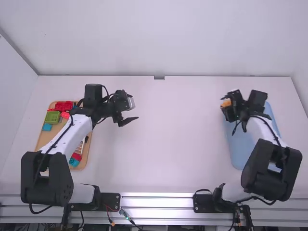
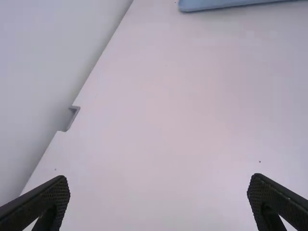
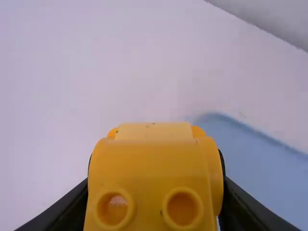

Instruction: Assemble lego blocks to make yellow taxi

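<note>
Tool of the right arm (image 1: 227,103) clamped on the yellow block build (image 3: 151,166), at the blue tray's far left corner.
Held above the surface, the build has the main part of the blue tray (image 1: 239,151) to its right and nearer the table's front edge; setting it down there would likely call for a short shift that way. Which way its long axis runs, I cannot tell. The left tool (image 2: 160,177), fingers apart and empty, is well off toward the table's left edge, so the right arm is nearer.
</note>
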Available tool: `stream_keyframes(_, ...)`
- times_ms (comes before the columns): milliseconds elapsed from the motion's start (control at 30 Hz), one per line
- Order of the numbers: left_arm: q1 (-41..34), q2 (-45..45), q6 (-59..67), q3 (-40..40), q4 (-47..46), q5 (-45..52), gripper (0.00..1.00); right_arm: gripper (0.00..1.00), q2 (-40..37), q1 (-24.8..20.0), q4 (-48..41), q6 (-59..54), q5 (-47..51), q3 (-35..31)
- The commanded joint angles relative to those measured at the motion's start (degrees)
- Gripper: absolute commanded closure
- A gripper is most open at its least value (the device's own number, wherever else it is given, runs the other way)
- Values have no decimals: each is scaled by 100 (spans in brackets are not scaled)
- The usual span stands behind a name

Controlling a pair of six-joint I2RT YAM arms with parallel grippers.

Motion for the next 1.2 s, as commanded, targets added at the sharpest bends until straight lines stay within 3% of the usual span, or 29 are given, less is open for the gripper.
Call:
stream_keyframes(0,11,44,59,-28,28,-9,1,48,382,-472,72,413,-155,-160)
stream_keyframes(167,11,44,61,-28,72,-9,1,49,1067,-990,361,509,-393,-168)
stream_keyframes(400,11,44,20,-26,70,-11,1,49,1432,-1296,385,549,-328,-168)
stream_keyframes(500,11,44,17,-28,66,-11,1,38,1447,-1316,321,549,-188,-168)
stream_keyframes(533,13,44,17,-26,66,-11,1,27,1440,-1305,315,551,-184,-166)
stream_keyframes(567,13,44,17,-28,63,-11,1,25,1436,-1300,313,551,-184,-166)
stream_keyframes(633,2,44,11,-26,48,-13,1,1,1364,-1248,240,662,-164,-151)
stream_keyframes(700,-52,44,-138,-26,72,-116,1,1,1257,-1204,190,765,-22,-153)
stream_keyframes(900,-361,26,-2457,-24,920,-1722,1,1,267,-632,-350,1084,546,-153)
stream_keyframes(1167,-752,-385,-3604,-24,1134,-2295,1,1,-1355,457,-837,1690,673,-157)
